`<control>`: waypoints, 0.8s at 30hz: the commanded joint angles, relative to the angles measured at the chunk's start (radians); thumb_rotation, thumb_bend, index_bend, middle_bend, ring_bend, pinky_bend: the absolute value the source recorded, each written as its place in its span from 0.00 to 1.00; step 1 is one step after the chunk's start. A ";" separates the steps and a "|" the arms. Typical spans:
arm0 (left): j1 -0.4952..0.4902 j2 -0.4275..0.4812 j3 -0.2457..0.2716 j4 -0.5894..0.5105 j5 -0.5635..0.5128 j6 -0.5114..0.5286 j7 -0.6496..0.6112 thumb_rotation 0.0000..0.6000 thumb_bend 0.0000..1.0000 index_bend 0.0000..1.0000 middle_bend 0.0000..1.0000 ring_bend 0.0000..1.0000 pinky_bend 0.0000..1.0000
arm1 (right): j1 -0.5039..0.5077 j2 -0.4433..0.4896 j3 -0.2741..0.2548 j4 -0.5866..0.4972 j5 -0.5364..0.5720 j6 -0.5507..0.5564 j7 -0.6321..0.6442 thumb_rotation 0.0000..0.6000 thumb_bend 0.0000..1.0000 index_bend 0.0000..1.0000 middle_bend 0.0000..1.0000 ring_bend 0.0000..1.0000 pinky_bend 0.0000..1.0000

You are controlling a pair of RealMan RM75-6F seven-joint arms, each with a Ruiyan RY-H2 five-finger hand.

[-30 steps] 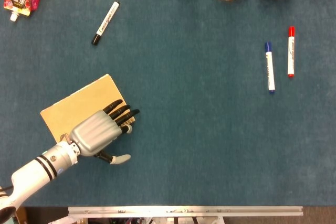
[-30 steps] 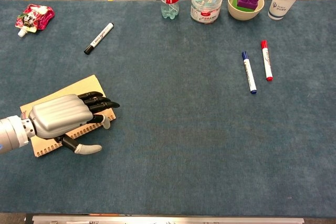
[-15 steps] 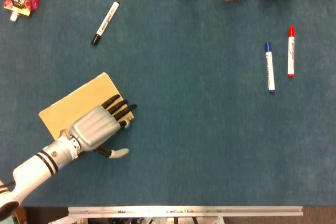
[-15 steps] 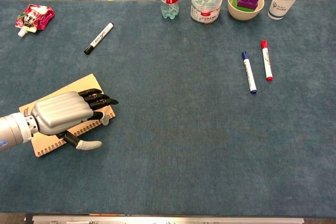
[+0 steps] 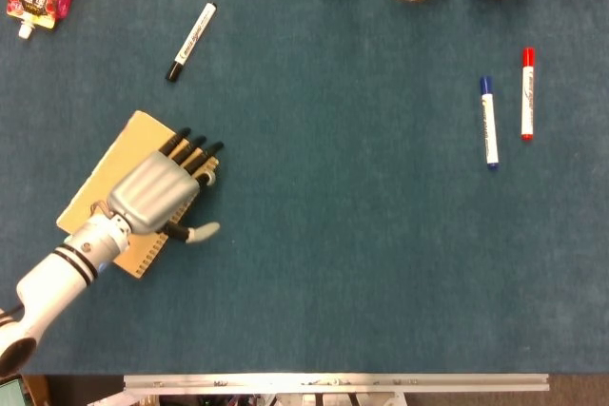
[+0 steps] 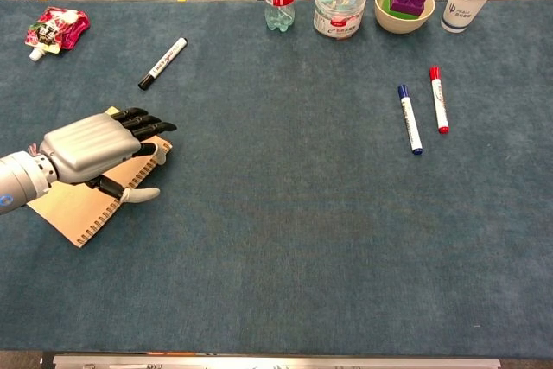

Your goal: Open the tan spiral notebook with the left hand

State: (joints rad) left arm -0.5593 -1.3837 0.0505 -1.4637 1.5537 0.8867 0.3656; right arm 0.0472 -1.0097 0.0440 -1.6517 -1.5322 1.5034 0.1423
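Notebook (image 5: 119, 164) lies directly beneath the left robot hand (image 5: 157, 192), spiral edge under its spread fingers (image 5: 195, 154); nothing is gripped.

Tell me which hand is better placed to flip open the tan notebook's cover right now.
The left hand. It already rests on the tan spiral notebook, fingers reaching over its spiral edge, and the cover looks closed. The right hand appears in neither view, so it seems much farther off.
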 commanded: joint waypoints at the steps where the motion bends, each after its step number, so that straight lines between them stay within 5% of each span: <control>1: -0.005 -0.016 -0.025 0.030 -0.048 -0.008 0.022 0.00 0.21 0.26 0.00 0.00 0.00 | -0.002 0.000 0.000 0.002 0.000 0.004 0.002 1.00 0.23 0.24 0.27 0.15 0.27; 11: 0.012 0.086 -0.035 -0.105 -0.095 0.032 -0.018 0.00 0.21 0.22 0.01 0.00 0.00 | -0.004 0.001 -0.001 0.005 -0.008 0.007 0.013 1.00 0.23 0.24 0.27 0.15 0.27; 17: 0.038 0.213 -0.022 -0.178 -0.170 0.035 -0.011 0.00 0.21 0.24 0.23 0.13 0.00 | -0.003 -0.003 -0.001 0.010 -0.012 0.007 0.019 1.00 0.23 0.24 0.27 0.15 0.27; 24: 0.088 0.284 0.016 -0.159 -0.254 0.035 -0.012 0.00 0.21 0.28 0.26 0.14 0.00 | -0.001 -0.006 -0.003 0.012 -0.015 0.001 0.018 1.00 0.23 0.24 0.27 0.15 0.27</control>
State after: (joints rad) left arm -0.4800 -1.1072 0.0576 -1.6297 1.3097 0.9238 0.3552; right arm 0.0464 -1.0155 0.0408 -1.6394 -1.5470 1.5040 0.1608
